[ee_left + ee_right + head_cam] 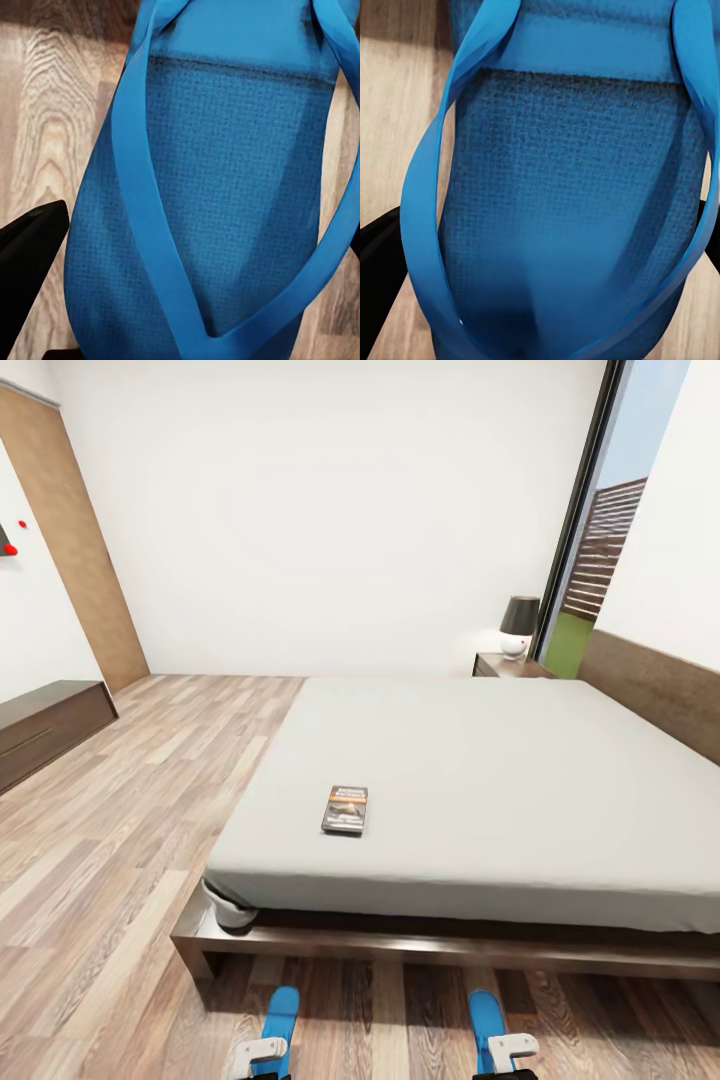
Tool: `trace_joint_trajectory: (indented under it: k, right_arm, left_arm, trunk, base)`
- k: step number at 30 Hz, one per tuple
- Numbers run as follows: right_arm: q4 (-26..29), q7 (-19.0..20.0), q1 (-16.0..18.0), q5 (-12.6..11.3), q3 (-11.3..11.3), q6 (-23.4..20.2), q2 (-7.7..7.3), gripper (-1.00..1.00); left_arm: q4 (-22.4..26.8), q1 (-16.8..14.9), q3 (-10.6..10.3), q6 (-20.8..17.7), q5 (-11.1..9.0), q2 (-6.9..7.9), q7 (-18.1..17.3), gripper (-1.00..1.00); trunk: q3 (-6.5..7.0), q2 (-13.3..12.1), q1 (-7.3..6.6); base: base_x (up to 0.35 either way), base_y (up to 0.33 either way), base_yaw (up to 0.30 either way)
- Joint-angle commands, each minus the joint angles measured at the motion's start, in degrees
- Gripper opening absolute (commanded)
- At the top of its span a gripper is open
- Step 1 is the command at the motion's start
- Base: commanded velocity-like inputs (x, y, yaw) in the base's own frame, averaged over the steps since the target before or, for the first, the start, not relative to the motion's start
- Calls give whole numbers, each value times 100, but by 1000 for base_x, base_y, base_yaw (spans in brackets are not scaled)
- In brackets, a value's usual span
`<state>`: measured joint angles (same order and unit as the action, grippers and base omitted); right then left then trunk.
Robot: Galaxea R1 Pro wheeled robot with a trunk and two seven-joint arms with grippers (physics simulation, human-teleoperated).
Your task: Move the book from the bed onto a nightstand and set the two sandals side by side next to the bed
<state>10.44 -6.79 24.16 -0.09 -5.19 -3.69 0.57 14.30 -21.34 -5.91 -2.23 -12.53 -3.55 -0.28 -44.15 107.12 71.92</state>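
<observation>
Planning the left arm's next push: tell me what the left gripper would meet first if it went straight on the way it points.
The blue sandal, most likely: in the left wrist view it lies directly ahead between the dark jaws, over the wooden floor. Depth is unclear, so whether they already touch it cannot be told.

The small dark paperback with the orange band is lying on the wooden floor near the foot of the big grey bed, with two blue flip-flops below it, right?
Not quite: the small dark paperback lies on the grey mattress of the bed, not on the floor. The head view shows it. The two blue flip-flops are below it.
</observation>
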Motion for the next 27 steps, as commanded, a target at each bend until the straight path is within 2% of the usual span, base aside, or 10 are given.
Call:
trace_joint_trajectory:
  k: [1, 8, 17, 27]
  right_arm:
    - [11, -33, 1, 0, -50, -37, 0, -100]
    - [4, -19, 1, 30, -60, -40, -3, -100]
    - [9, -16, 1, 43, -65, -28, -4, -100]
    - [22, -15, 1, 27, -61, -27, -4, -100]
  left_arm:
    - [13, 0, -52, -22, -48, 7, 43, -100]
    - [18, 7, -59, 194, -48, 12, 5, -100]
    - [20, 7, -59, 245, -48, 12, -2, -100]
    - [12, 7, -59, 242, -48, 12, 1, -100]
  trunk:
    - [-5, 4, 0]
    - [-5, 4, 0]
    - [-5, 4, 0]
    - [-185, 405, 219]
  base:
    - [0, 0, 0]
    - [0, 0, 0]
    - [0, 0, 0]
    - [0, 0, 0]
